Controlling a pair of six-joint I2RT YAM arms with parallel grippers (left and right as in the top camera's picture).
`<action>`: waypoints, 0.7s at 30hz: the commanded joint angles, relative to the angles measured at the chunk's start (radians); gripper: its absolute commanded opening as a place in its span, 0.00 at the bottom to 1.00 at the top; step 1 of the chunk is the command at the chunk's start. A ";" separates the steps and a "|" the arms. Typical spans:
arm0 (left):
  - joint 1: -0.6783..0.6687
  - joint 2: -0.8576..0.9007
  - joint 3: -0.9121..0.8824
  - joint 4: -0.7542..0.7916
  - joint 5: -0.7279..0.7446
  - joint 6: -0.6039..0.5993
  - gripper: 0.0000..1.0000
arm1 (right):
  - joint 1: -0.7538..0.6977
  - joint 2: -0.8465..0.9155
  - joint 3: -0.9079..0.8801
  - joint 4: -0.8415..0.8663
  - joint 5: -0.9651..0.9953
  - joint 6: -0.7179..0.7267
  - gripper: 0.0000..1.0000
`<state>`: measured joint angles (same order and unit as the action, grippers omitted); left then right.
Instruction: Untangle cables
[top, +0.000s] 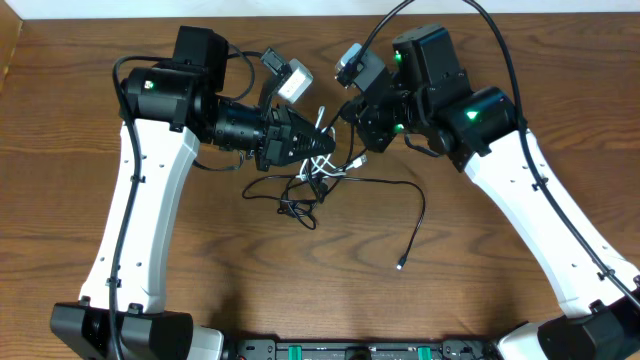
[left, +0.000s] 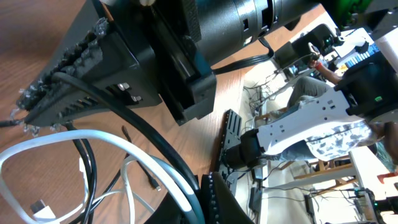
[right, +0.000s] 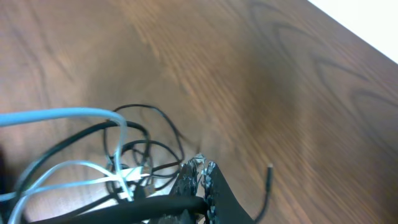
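The left gripper (top: 312, 146) has its jaws pressed together. In the left wrist view a white cable and a black cord run to the fingertips (left: 41, 94) at the picture's bottom centre, so it appears to have nipped both of them. A white cable (left: 62, 139) loops to the left of those fingers, crossed by black ones, and in the overhead view a white strand rises from the tangle to the tips of this gripper. The right gripper (right: 200, 170) is also closed, its fingertips meeting with no gap. A black cord crosses right under the fingers, but whether it is pinched cannot be told. The bundle of black and white loops lies just beside and in front of these tips, towards the left of the right wrist view. Seen from overhead, the two grippers face each other over the middle of the worktop (top: 330, 295), the left one touching the heap's far side and the right one just beside its right edge, near a small plug (top: 362, 160). From the heap one loose black cord (top: 421, 205) runs right, bends towards the near edge, and ends in a plug tip (top: 401, 265) lying flat on the wood, well apart from both grippers.
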<state>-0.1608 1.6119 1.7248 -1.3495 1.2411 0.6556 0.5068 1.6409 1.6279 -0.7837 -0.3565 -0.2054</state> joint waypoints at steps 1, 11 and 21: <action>-0.002 -0.026 0.023 -0.008 0.019 0.028 0.08 | -0.008 -0.001 0.012 0.006 0.222 0.053 0.01; -0.002 -0.026 0.023 -0.007 -0.048 0.028 0.08 | -0.010 -0.027 0.031 0.039 0.385 0.081 0.01; -0.002 -0.026 0.022 -0.004 -0.076 0.023 0.08 | -0.010 -0.106 0.077 0.000 0.690 0.057 0.01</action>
<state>-0.1616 1.6119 1.7248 -1.3354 1.1713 0.6590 0.5095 1.5753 1.6695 -0.7830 0.0937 -0.1616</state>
